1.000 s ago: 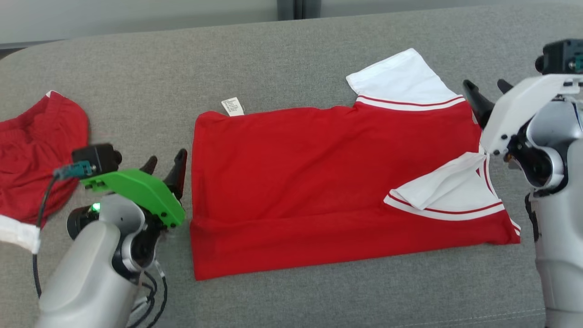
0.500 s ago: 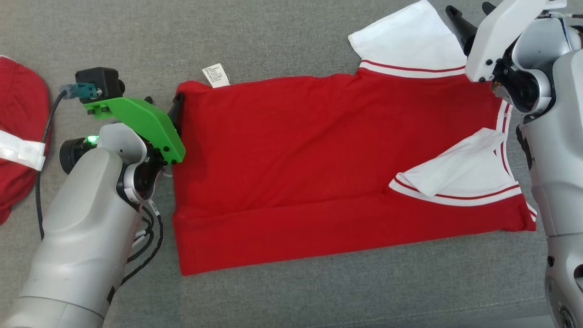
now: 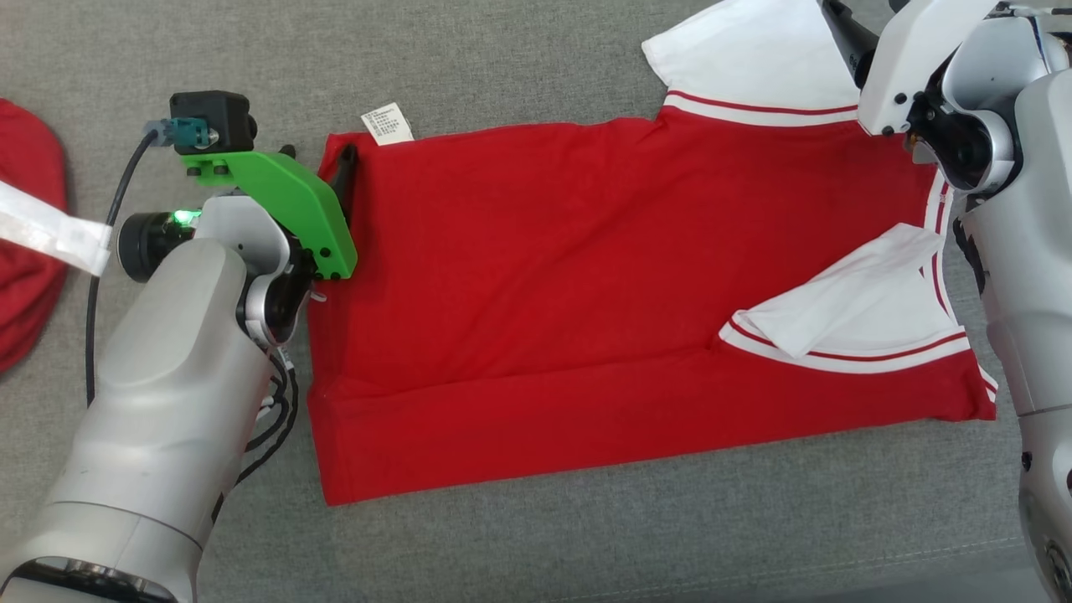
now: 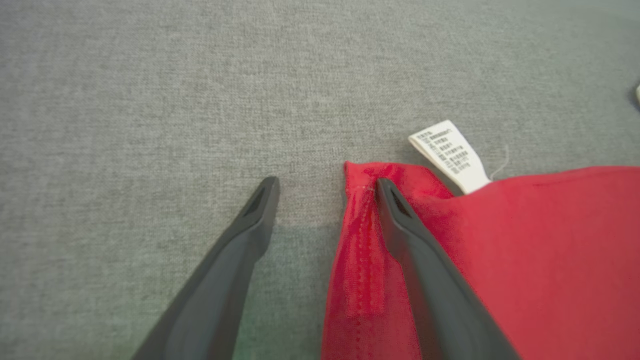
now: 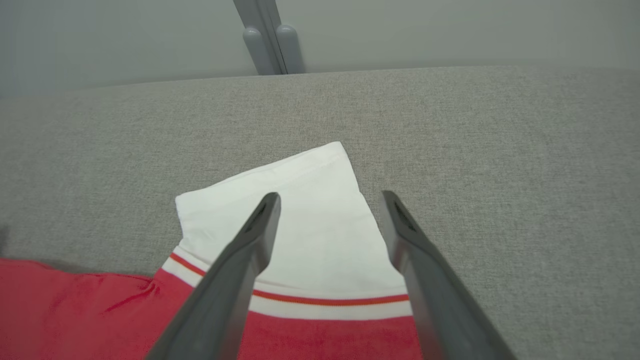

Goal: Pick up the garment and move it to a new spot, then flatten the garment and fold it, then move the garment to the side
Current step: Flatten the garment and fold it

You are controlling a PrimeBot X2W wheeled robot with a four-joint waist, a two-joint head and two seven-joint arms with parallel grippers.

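Closes in on far edge of shirt (image 3: 544, 276), left claw (image 4: 326, 185) astride corner (image 4: 360, 175), right claw (image 5: 330, 197) over sleeve (image 5: 320, 240), both spread; fold grasp likely next.

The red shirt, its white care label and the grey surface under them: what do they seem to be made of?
Red shirt: soft matte knit, perhaps cotton or polyester; it lies limp, with stitched hem.
Care label: thin, smooth white woven or satin tape, printed in dark text.
Grey surface: matte woven upholstery cloth; a fine flecked weave shows.
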